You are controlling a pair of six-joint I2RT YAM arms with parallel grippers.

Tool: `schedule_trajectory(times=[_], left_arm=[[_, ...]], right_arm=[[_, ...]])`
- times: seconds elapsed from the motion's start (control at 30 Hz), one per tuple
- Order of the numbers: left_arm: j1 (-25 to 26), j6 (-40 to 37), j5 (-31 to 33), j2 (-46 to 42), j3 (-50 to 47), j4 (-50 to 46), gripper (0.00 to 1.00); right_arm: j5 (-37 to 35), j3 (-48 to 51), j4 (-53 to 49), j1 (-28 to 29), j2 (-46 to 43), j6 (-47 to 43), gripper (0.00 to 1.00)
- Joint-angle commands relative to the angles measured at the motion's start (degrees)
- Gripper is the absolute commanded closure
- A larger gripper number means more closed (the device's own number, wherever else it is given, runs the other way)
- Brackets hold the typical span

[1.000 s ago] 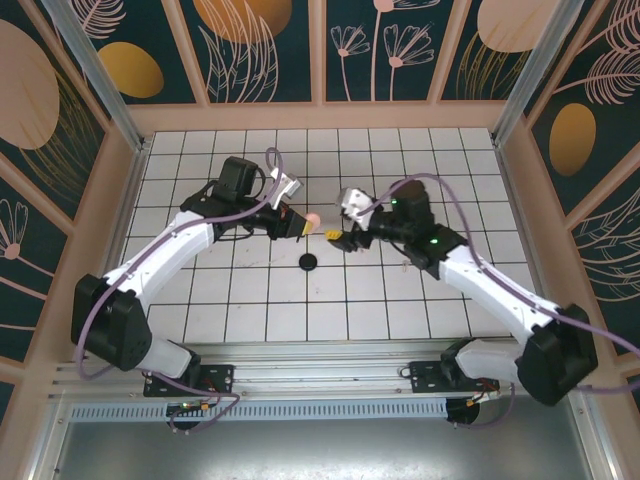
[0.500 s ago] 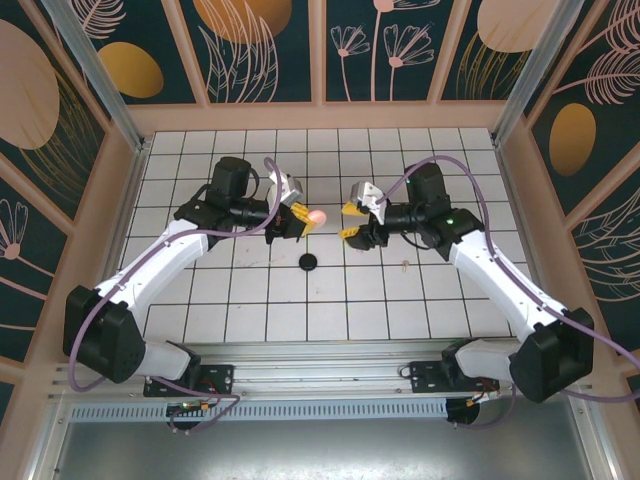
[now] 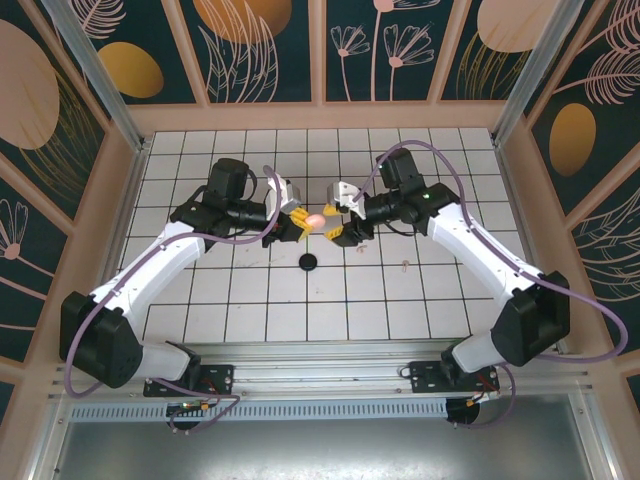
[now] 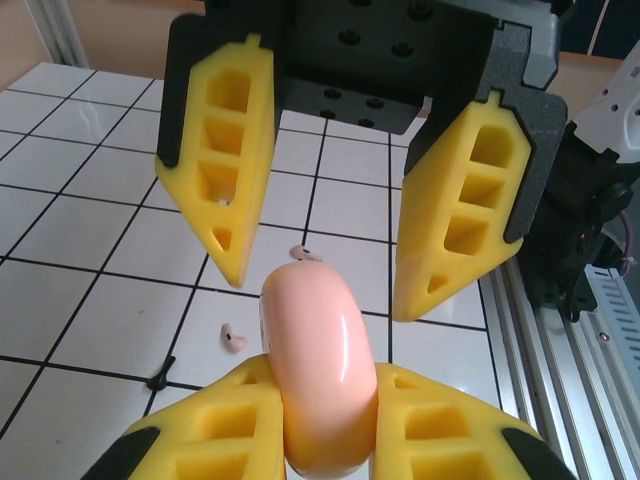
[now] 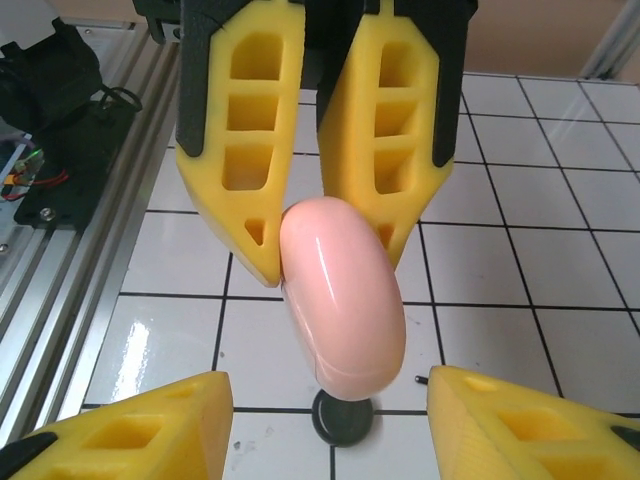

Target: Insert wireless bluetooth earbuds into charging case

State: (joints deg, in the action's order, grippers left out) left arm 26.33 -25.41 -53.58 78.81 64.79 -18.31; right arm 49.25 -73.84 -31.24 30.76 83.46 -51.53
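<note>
Your left pincer (image 4: 325,375) is pressed tight on the pink case (image 5: 343,300), pinching it by one end so that the rounded body sticks out past the yellow fingertips, held up off the tiled table (image 3: 380,300). The case looks closed, as far as you can see.

Your right pincer (image 5: 327,385) faces the left one nose to nose above the middle of the table, and its jaws are spread. From its own wrist camera, the free end of the case sits in the gap between the two fingers, nearer their tips than their roots, with clear space on both sides, so neither finger touches it. From the left wrist camera you see the same thing from the other side: the two right fingers come down on either side of the far end of the case, apart from it.

The earbuds are not in either pincer. Two pink earbuds lie loose on the tiles below the case in the left wrist view, one pink earbud (image 4: 305,253) just beyond the case's far end and the other pink earbud (image 4: 233,338) off to the left of it. A small black bit (image 4: 158,380) lies near that second one, too small for you to make out. A black disc (image 5: 343,420) rests flat on the table almost straight under the case.
</note>
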Motion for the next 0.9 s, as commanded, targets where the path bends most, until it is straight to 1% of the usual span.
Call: schedule_trajectory(times=[0.0, 0.1, 0.3, 0.47, 0.57, 0.67, 0.7, 0.73, 0.77, 0.8, 0.83, 0.87], left_arm=[[0.13, -2.43, -1.30, -1.87, -0.35, -1.21, 0.91], [0.13, -2.89, -1.00, -2.12, -0.37, -1.56, 0.91], [0.21, -3.15, -1.18, -2.66, -0.20, -1.65, 0.92], [0.31, -3.49, -1.11, -2.91, -0.55, -1.82, 0.92], [0.31, -3.89, -0.22, -3.07, -0.89, -2.06, 0.92], [0.30, -3.87, 0.22, -3.11, -1.07, -2.09, 0.91], [0.32, -3.69, 0.39, -3.03, -1.07, -1.95, 0.88], [0.35, -3.55, 0.50, -2.98, -1.08, -1.83, 0.84], [0.31, -3.07, 0.72, -3.08, -1.15, -1.29, 0.77], [0.32, -2.23, 0.78, -3.21, -1.31, -0.40, 0.67], [0.37, -1.66, 0.50, -3.39, -1.57, 0.48, 0.63], [0.37, -1.09, -0.04, -3.63, -2.07, 1.77, 0.61]], right_arm=[[2.61, -3.19, -3.14, 0.26, 1.36, -2.82, 0.46], [3.52, -4.35, -3.82, 1.58, 2.40, -3.48, 0.52], [4.66, -6.41, -5.01, 2.02, 4.20, -4.63, 0.57], [6.26, -8.15, -5.89, 2.11, 5.48, -5.16, 0.64], [6.81, -8.27, -5.93, 2.11, 5.57, -5.47, 0.70], [7.17, -8.51, -5.93, 2.11, 5.45, -5.67, 0.81], [7.16, -8.50, -5.96, 2.03, 5.27, -5.73, 0.84], [7.17, -8.33, -5.91, 1.94, 4.95, -5.72, 0.86], [7.38, -7.85, -5.41, 1.73, 4.45, -5.61, 0.88], [7.74, -6.89, -4.43, 1.38, 3.83, -5.03, 0.90], [8.29, -5.96, -3.09, 0.94, 2.97, -4.11, 0.90], [9.35, -4.42, -0.94, 0.95, 1.74, -2.51, 0.90]])
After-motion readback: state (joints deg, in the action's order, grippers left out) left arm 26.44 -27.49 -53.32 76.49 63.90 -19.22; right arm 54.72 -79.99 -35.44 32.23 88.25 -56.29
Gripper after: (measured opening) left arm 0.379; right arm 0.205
